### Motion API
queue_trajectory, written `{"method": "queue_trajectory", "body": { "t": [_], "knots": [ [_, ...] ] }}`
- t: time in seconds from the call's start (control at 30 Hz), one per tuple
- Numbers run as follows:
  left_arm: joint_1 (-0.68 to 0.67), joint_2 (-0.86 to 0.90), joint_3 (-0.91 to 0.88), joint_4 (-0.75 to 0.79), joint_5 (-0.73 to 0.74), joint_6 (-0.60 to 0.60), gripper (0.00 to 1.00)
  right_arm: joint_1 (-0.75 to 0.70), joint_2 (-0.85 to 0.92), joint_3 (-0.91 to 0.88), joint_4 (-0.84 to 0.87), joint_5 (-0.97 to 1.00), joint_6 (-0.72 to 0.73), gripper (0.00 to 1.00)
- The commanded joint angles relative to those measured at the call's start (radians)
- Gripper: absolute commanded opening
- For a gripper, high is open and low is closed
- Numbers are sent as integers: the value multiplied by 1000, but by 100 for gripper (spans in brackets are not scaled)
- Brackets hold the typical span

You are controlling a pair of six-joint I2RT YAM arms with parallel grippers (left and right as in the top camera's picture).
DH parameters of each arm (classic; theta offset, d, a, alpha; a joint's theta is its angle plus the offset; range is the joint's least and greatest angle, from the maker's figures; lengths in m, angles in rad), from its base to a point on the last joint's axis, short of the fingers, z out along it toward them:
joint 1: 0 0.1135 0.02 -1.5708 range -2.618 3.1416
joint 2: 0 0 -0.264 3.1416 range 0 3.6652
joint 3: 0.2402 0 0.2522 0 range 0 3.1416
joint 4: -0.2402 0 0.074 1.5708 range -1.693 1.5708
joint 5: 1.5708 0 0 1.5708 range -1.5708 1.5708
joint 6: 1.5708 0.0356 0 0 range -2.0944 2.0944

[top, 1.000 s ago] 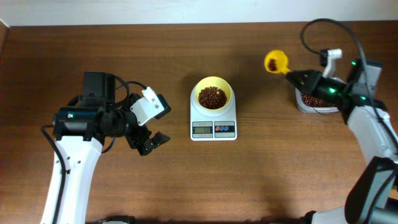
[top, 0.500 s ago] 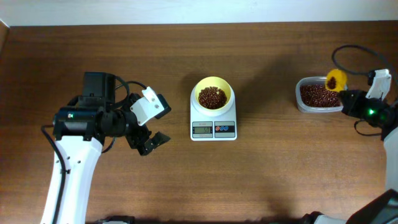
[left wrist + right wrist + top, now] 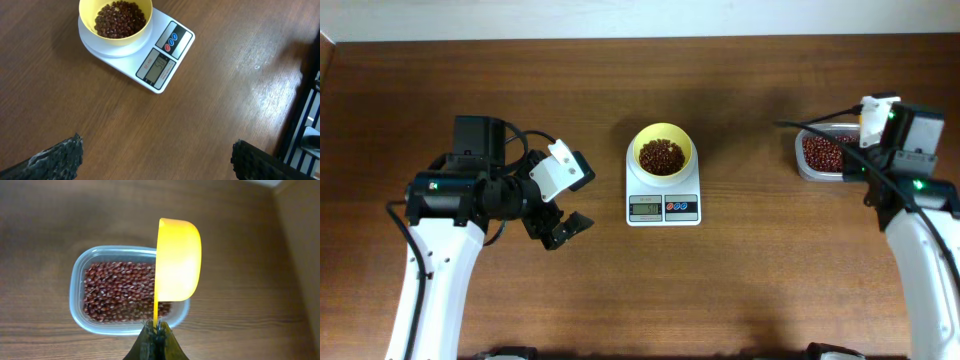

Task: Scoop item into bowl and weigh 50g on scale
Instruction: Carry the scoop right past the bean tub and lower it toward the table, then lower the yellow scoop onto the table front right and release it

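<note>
Overhead: left gripper [image 3: 578,198] spread wide, empty; to its right, small white rectangular digital scale [image 3: 663,208] carrying round pale yellow plastic bowl [image 3: 640,140] of dark reddish-brown beans [image 3: 661,156].

Left wrist: scale and filled bowl ahead of parted fingertips [image 3: 60,155], well apart.

Right wrist: right gripper [image 3: 156,330] pinched on handle of small yellow plastic scoop [image 3: 177,260], turned on edge above clear rounded-rectangle plastic container [image 3: 75,290] of beans.

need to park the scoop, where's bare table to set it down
Bare wood lies between the scale and the clear container, and all along the near edge in front of the scale. A narrower gap sits between the open left claw and the scale. Crowded: over the container, where the right claw holds the scoop.
</note>
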Motion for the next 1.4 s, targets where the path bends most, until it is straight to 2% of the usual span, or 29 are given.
{"method": "queue_trajectory", "body": {
  "t": [0.0, 0.1, 0.17, 0.23, 0.27, 0.37, 0.43, 0.57, 0.7, 0.87, 1.03, 1.2, 1.37],
  "knots": [
    [2, 0, 7, 2, 3, -10, 99, 3, -151, 24, -30, 21, 100, 4],
    [2, 0, 7, 2, 3, -10, 99, -2, -312, 32, -141, -118, 246, 4],
    [2, 0, 7, 2, 3, -10, 99, -2, -401, 32, -310, -199, 386, 4],
    [2, 0, 7, 2, 3, -10, 99, -2, -441, 28, -481, -335, 564, 4],
    [2, 0, 7, 2, 3, -10, 99, -2, -441, 23, -524, -363, 591, 4],
    [2, 0, 7, 2, 3, -10, 99, -2, -419, -54, -676, -367, 785, 4],
    [2, 0, 7, 2, 3, -10, 99, -2, -403, -175, -624, -363, 853, 4],
    [2, 0, 7, 2, 3, -10, 99, -2, -367, -426, -303, -398, 1017, 4],
    [2, 0, 7, 2, 3, -10, 99, -2, -362, -552, -139, -423, 1023, 4],
    [2, 0, 7, 2, 3, -10, 99, -2, -362, -561, -46, -415, 1023, 4],
    [2, 0, 7, 2, 3, -10, 99, -2, -362, -561, -105, -411, 1014, 7],
    [2, 0, 7, 2, 3, -10, 99, -2, -362, -561, -133, -402, 1011, 23],
    [2, 0, 7, 2, 3, -10, 99, -2, -362, -561, -138, -246, 1011, 40]
  ]
}}
